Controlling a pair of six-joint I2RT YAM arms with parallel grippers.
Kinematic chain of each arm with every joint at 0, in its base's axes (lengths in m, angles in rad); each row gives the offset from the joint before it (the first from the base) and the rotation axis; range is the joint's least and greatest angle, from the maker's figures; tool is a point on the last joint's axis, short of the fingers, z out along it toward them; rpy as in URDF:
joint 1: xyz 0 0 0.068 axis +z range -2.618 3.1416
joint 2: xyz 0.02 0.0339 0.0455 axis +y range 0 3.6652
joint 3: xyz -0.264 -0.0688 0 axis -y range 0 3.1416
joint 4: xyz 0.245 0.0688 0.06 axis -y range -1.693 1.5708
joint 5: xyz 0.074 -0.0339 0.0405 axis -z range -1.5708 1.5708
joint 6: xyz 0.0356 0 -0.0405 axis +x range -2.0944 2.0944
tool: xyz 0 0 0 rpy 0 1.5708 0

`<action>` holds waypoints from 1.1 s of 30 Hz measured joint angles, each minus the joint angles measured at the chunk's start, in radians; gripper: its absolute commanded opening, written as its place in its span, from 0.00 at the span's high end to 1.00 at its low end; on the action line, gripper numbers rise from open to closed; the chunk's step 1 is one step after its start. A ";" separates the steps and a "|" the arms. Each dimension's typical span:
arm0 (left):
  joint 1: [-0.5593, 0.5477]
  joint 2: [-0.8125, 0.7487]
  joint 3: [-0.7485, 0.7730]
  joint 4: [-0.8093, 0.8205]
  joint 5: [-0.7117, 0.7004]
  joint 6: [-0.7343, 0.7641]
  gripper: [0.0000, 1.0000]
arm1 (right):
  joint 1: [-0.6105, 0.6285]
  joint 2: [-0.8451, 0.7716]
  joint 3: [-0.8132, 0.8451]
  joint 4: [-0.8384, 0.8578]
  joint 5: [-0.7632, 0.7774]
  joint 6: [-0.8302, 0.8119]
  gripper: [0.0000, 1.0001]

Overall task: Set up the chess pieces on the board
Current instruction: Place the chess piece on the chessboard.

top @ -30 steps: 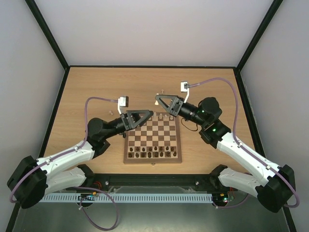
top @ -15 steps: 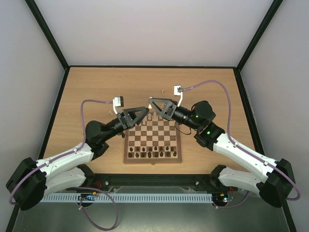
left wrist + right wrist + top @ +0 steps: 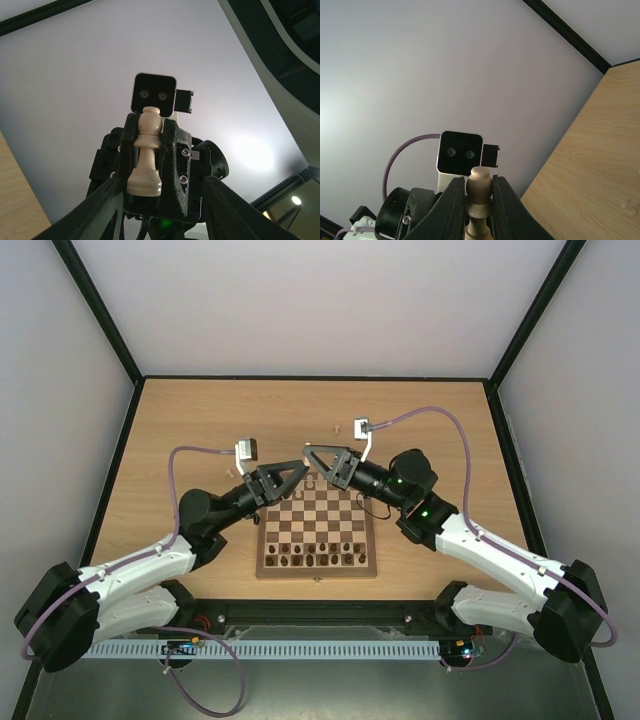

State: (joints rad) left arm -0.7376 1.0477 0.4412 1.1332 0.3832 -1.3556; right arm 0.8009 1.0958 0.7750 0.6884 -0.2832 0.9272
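Over the far edge of the board (image 3: 320, 520), both claws meet tip to tip; right claw (image 3: 310, 453) is clamped tight on a cream bishop (image 3: 146, 155), pinching it by the head; left claw (image 3: 298, 470) is partway open, fingers spread either side of the bishop's base.

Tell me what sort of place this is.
Probably a robot lab test cell: a wood table boxed in by blank pale walls and black framing, a left arm and right arm bolted at its edge, a chessboard between them.
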 measured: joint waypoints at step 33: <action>0.000 0.014 -0.004 0.001 -0.022 0.028 0.69 | 0.011 0.003 0.000 0.012 0.005 0.000 0.91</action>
State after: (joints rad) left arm -0.7376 1.0618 0.4370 1.1339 0.3614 -1.3273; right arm 0.8120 1.0985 0.7746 0.7006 -0.2783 0.9272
